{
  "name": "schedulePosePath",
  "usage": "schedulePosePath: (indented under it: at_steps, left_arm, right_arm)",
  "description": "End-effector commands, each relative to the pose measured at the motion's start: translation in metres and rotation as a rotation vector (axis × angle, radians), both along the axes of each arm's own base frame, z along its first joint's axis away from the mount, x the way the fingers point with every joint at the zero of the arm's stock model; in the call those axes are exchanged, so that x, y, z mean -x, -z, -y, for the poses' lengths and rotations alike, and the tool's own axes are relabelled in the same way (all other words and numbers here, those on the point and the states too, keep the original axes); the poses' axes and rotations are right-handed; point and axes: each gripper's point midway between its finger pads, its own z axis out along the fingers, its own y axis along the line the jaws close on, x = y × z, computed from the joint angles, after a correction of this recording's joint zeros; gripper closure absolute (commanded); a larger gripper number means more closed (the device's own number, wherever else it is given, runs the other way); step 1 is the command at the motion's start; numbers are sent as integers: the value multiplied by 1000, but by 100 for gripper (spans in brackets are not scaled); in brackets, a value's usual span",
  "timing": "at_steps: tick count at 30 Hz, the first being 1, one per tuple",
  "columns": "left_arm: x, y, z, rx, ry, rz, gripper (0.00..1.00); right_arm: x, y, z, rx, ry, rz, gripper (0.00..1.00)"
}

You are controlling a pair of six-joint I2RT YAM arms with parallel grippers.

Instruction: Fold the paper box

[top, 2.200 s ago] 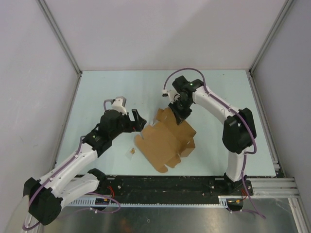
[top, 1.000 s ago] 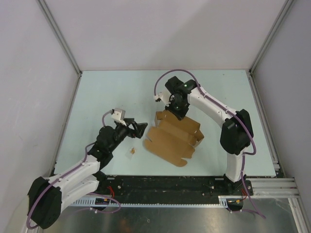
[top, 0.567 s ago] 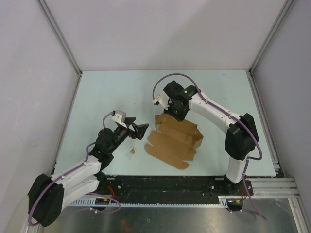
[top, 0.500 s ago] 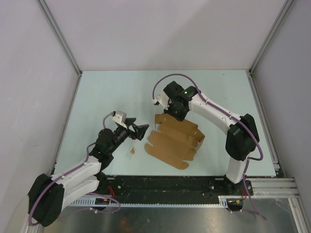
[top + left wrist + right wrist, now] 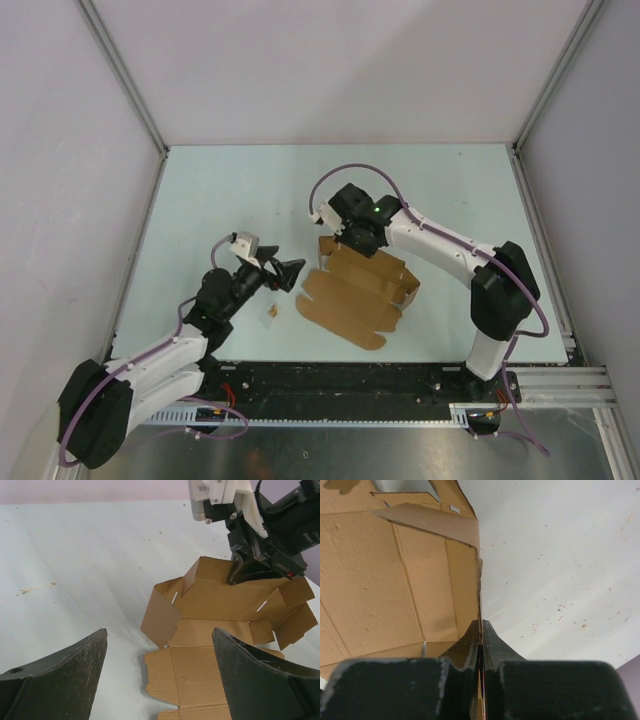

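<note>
Progress partial: plain brown cardboard paper box [image 5: 355, 295] half-raised, back wall up, front panel flat on table [image 5: 220, 200]. Right claw [image 5: 481, 625] pinches wall edge; left claw [image 5: 157, 635] spread, empty. Closing undone.

The pale blue-green surface [image 5: 220, 190] is closed in by plain grey-white walls [image 5: 340, 70] that meet at slanting aluminium posts [image 5: 120, 75]. A tiny brown scrap [image 5: 271, 312] lies alone on it toward the near left. Fine brown crumbs and specks [image 5: 35, 587] are scattered thinly over the surface, a black rail [image 5: 350, 378] runs along its near edge, and a dull metal plate [image 5: 400, 450] lies in front of that rail.
</note>
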Motion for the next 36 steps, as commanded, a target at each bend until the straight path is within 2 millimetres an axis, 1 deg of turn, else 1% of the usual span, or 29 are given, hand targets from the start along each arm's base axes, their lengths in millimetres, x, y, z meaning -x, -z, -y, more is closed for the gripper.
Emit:
schedulePosePath:
  at_steps: [1,3,4,6,7,9,12,14,16,17,18,19,20,21,22,23,24,25,27,28,29,33,34,36]
  left_arm:
    - [-8,-10,-6,10,-41,40,10]
    - [-10,-11,-6,9,-45,39,11]
    - [-11,-11,-7,9,-52,39,11]
    - [-13,-11,-7,7,-55,39,14]
    - [-13,-11,-8,5,-56,38,15]
    - [-16,-10,-8,5,-65,30,21]
    - [-21,-11,-6,-5,-65,28,26]
    - [-24,-11,-4,-22,-55,38,28]
    - [-30,-14,-2,-24,-52,59,30]
    - [-32,-15,-1,-31,-43,72,32]
    - [-36,-23,1,-26,-40,96,33]
    - [-40,-20,1,-35,-36,92,34]
    - [-43,-23,5,-46,-14,115,36]
    - [-47,-27,3,-49,-15,133,38]
    - [-51,-18,5,-65,-3,114,38]
    - [-55,-21,8,-67,11,126,40]
    - [-57,-23,9,-62,44,142,41]
    - [-60,-12,12,-72,72,116,42]
    - [-63,-15,16,-53,136,127,44]
    - [-64,-8,18,-50,157,109,46]
    - [-65,-13,20,-28,170,121,46]
    - [-62,-8,26,-12,234,114,46]
    - [-63,-7,26,-12,231,112,49]
    - [-66,-5,26,-7,225,108,53]
  right_arm:
    - [-12,-35,-4,-89,71,170,98]
    - [-9,-32,-1,-95,98,185,98]
    - [-10,-37,-1,-117,111,206,98]
    - [-10,-36,1,-134,158,222,99]
    - [-12,-39,-1,-154,174,242,100]
    - [-13,-39,-2,-163,194,259,100]
    - [-12,-35,-7,-161,189,283,100]
    - [-12,-28,-4,-135,189,291,100]
    - [-14,-29,-6,-149,190,318,100]
    - [-12,-25,-4,-145,188,326,100]
    - [-14,-28,-7,-167,191,350,100]
    - [-14,-29,-7,-177,191,361,100]
    - [-13,-25,-4,-166,187,368,100]
    - [-14,-31,-7,-190,186,389,100]
    - [-14,-32,-6,-194,184,396,100]
    - [-13,-30,-5,-187,173,396,100]
    - [-13,-33,-5,-191,163,404,100]
    - [-13,-33,-5,-188,152,403,100]
    - [-9,-32,-6,-179,103,391,98]
    - [-9,-32,-6,-177,96,396,97]
    - [-11,-33,-4,-166,92,408,97]
    - [-17,-33,0,-132,111,446,100]
    - [-20,-30,1,-119,121,453,100]
    - [-25,-33,4,-106,139,483,100]
